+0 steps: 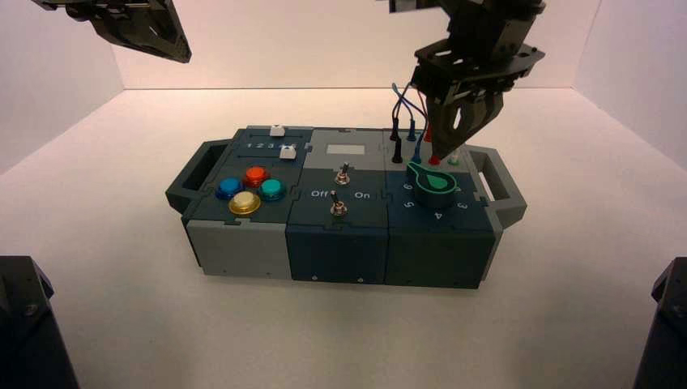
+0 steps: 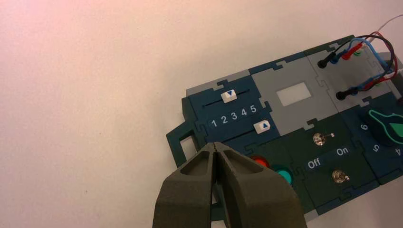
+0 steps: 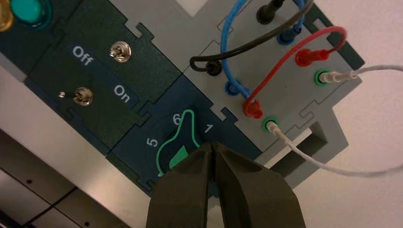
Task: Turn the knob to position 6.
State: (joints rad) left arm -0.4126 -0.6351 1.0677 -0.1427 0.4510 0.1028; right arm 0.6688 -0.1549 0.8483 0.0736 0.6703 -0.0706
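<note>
With its green pointer tip lying beside position 6 (image 3: 176, 118), the knob (image 3: 178, 149) at the box's right end looks set, which would explain the right gripper (image 3: 212, 146) hanging just above it, fingers pressed together, while the left gripper (image 2: 217, 146), likewise closed, waits high off the box's left end.

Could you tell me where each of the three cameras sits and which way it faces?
High: above the table on the box's near side, looking down at the box; both arms show, right gripper over the knob.
Left wrist: on the raised left arm, facing the box's slider end; shut left gripper shows.
Right wrist: close above the knob, whose pointer is at 6; shut gripper shows.
All share the knob.
</note>
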